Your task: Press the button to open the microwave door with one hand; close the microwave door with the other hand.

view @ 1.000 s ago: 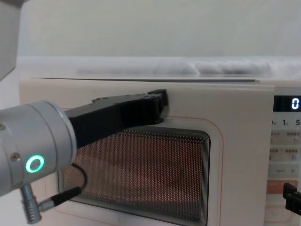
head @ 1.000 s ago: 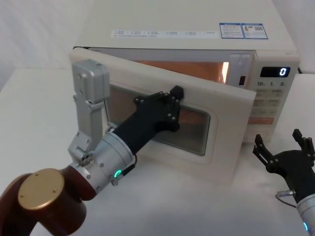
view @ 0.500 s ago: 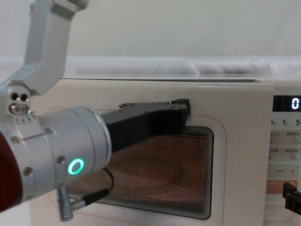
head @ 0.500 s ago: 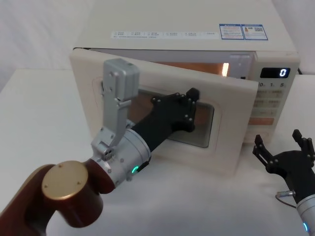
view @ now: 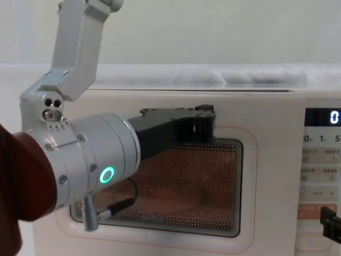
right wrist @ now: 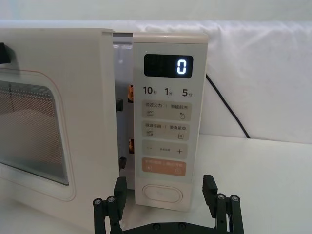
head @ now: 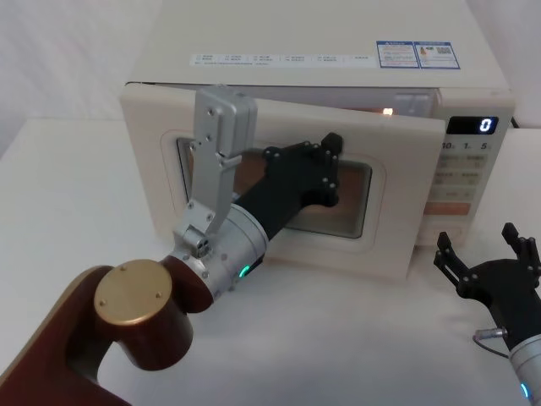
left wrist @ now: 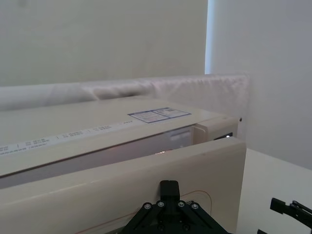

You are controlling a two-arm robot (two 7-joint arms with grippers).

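Though not yet latched, close to shut. Found the microwave door [head: 397,194] hinged at the robot's left and swung most of the way home. Noted a narrow gap at its free edge, beside the control panel [right wrist: 168,122], with dark latch parts visible through it in the right wrist view. Noted a light glowing inside the cavity [head: 390,111] (consistent with a door not fully engaged).

Found the left hand [head: 328,165] laid against the door's outer face, at the upper edge of the dark window [view: 176,186] and toward the free side. Fingers apparently drawn narrow and holding nothing, though seen mostly edge-on, so stated with reserve. Judged a sound placement: pushing far from the hinge gives the most leverage and calls for flat contact, not a grip.

Found the right hand [head: 489,254] low over the desk [head: 76,194], in front of the panel and apart from it, fingers spread wide and empty. Faces the button [right wrist: 162,194] at the foot of the panel, just below the orange key [right wrist: 164,166]; touches neither. Judged parked there to stay clear of the door's swing.

Other items: display [right wrist: 168,65] reading 0; black cable [right wrist: 229,114] trailing down behind the microwave on the right. Saw nothing lodged between door and frame. Remaining work, as judged: press on until the latch engages. Possible risk: shifting the whole microwave across the desk if pushed too hard.
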